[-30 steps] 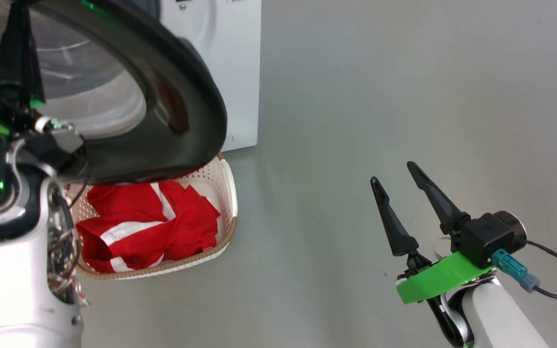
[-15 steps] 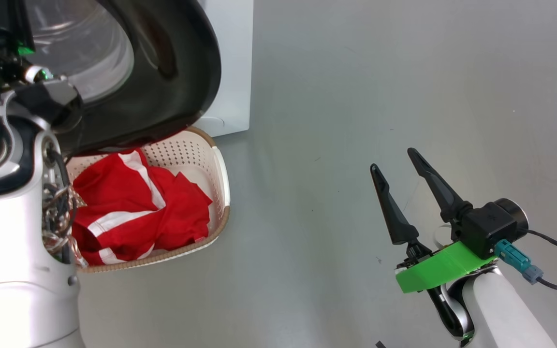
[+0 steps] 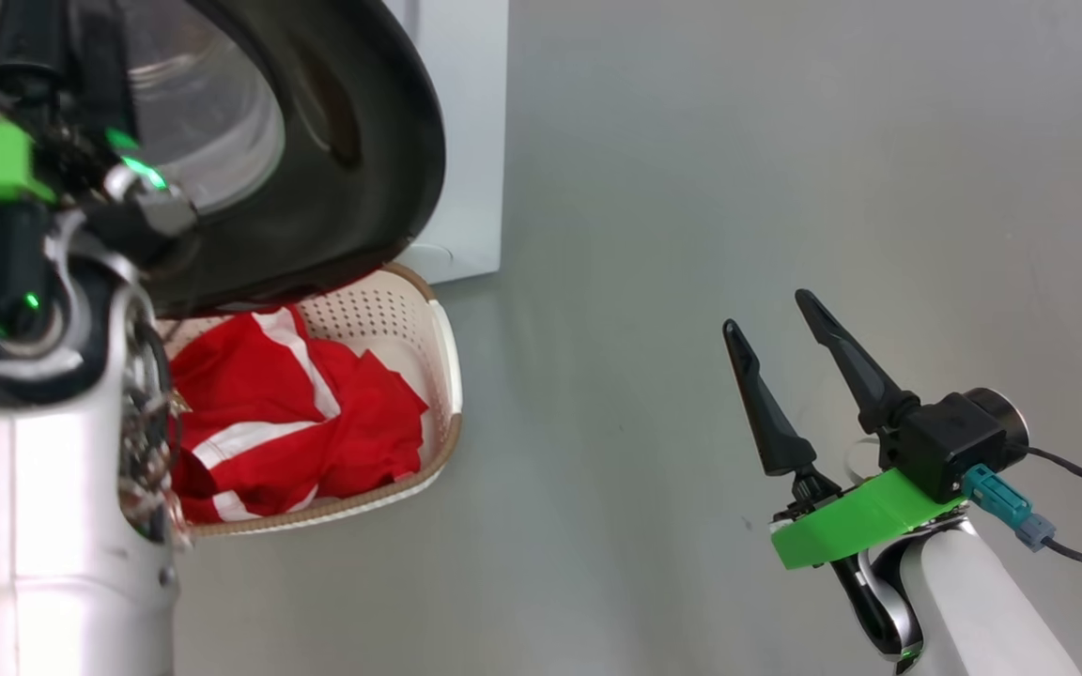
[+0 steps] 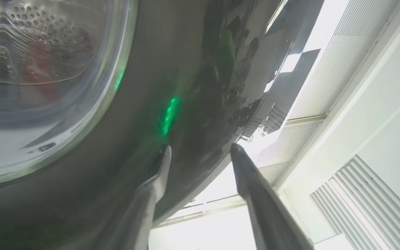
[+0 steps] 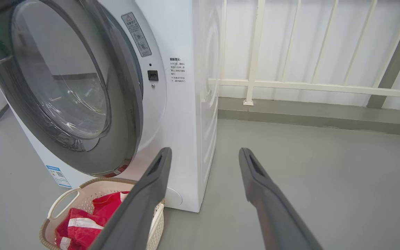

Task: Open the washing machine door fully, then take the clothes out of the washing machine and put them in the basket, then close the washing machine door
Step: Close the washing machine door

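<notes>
Grey floor (image 3: 691,188) all round, a white railing (image 5: 290,85) along the back wall, and the washing machine (image 5: 186,121) standing square on that floor. At its front foot, near the front corner, sits the basket (image 3: 381,314), and the clothes (image 3: 297,422) are lying in it, red and loosely crumpled.

Now the washing machine door (image 5: 68,83): it hangs ajar, swung out over the basket's far rim. The left end effector (image 4: 201,147) is right at the glossy black rim, fingers spread apart and clamped on nothing, one tip over the rim's face, the other past its outer edge. The right end effector (image 3: 765,309) hovers wide open and empty, well apart to the right over bare floor.

That door looks rigid and fairly weighty, swinging freely on its hinge. The gloss looks slippery, so pinching could slide off. A flat push on the rim near the free edge seems best, keeping off the bulging glass.

In the way? The basket sits under the door's sweep, though the rim looks to pass above it. The left forearm (image 3: 34,526) is close beside the basket too.
</notes>
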Robot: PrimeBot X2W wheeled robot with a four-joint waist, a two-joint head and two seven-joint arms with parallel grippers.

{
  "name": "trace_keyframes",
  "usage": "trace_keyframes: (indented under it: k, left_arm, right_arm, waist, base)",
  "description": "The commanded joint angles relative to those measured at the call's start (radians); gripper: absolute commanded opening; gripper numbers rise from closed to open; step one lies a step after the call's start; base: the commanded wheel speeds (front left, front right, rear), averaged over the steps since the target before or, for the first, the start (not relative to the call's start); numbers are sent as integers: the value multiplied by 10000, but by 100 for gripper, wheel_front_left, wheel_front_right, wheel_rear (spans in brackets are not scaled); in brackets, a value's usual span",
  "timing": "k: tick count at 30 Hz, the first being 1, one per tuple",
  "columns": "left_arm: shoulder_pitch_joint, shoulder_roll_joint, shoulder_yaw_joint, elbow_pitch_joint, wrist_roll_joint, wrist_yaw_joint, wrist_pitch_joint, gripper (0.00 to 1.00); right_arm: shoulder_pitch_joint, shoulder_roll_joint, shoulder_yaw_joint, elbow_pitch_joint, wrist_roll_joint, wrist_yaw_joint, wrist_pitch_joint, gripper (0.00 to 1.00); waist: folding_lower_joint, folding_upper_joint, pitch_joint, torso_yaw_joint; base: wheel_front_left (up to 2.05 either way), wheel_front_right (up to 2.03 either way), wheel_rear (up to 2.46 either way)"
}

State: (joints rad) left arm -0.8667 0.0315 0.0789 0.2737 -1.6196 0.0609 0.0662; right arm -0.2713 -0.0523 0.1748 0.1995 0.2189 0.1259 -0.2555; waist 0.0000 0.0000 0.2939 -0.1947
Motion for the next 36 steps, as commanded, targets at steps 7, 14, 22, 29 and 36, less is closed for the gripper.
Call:
trace_keyframes:
  k: [7, 14, 22, 29, 36]
  left_arm:
    - [1251, 271, 155, -831, 196, 125, -60, 100]
    - [2933, 905, -534, -1519, 1958, -496, -539, 100]
    - [4402, 1814, -1517, -1911, 4947, -386, -1807, 100]
    - [5491, 2450, -2176, -2309, 7441, -163, -2955, 100]
    - [6564, 2904, -2318, -2383, 10309, 551, -3267, 100]
  right_arm:
    - [181, 20, 212, -66, -69, 48, -63, 100]
    - [447, 20, 241, 65, -94, 48, -63, 100]
    - [657, 20, 229, 108, -117, 48, -63, 100]
    - [917, 20, 0, 0, -148, 48, -63, 100]
    - [1162, 20, -69, -105, -260, 48, -63, 100]
  waist:
    - [0, 0, -752, 511]
    - [0, 0, -1336, 867]
    - [0, 0, -1843, 1077]
    - [0, 0, -2209, 1239]
    - [0, 0, -2643, 1226]
  base:
    - [0, 0, 0]
    - [0, 0, 0]
    - [0, 0, 0]
    - [0, 0, 0]
    - [0, 0, 0]
